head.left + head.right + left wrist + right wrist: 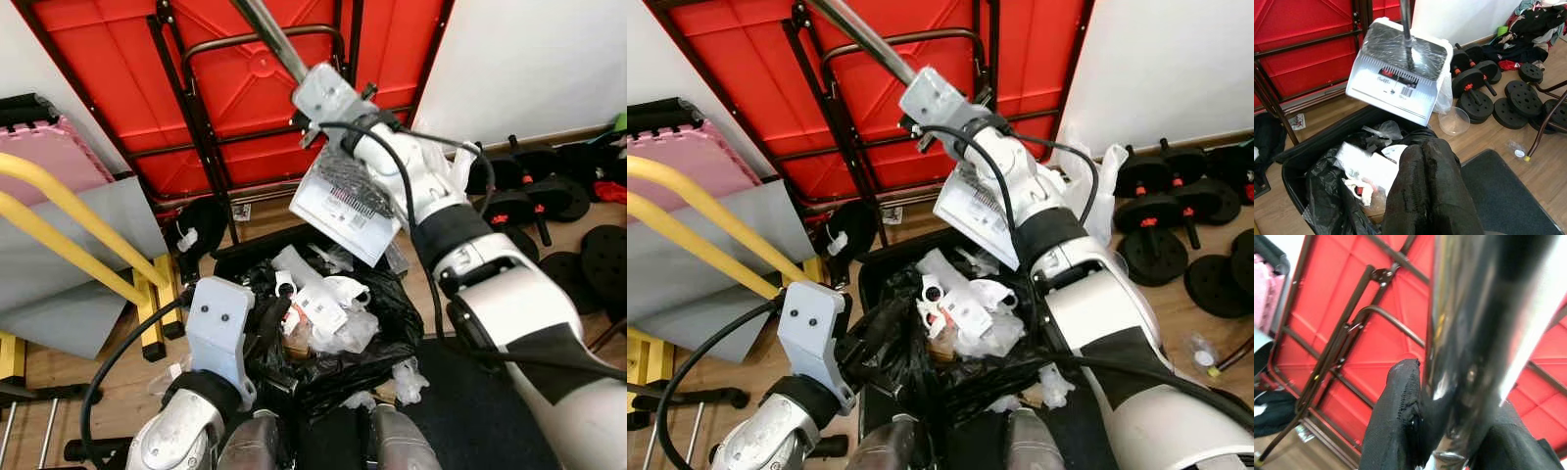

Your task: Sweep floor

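Overhead, a white dustpan (1398,73) hangs tilted above a black bin (323,323), its mouth facing down toward the lined opening; a barcode label shows on its inner face. Its shiny metal handle (269,34) rises up and away toward the folded red table (265,88) leaning against the wall. The right pincer (1449,431) is closed around that handle, one black finger on either side of the tube. Inside the bin, a black bag (892,343) holds crumpled white paper and plastic scraps (318,304). The left pincer (1425,186) sits low at the bin's near edge with its two fingers pressed together, nothing visible between them. Beyond the bin, on the wooden floor (1498,142), a clear plastic bowl (1453,121) lies just beside a cluster of black dumbbells and weight plates (1498,93). A dark mat (1513,196) lies near the bin. Yellow rails (69,230) and a pink pad (49,147) stand off to the robot's left.
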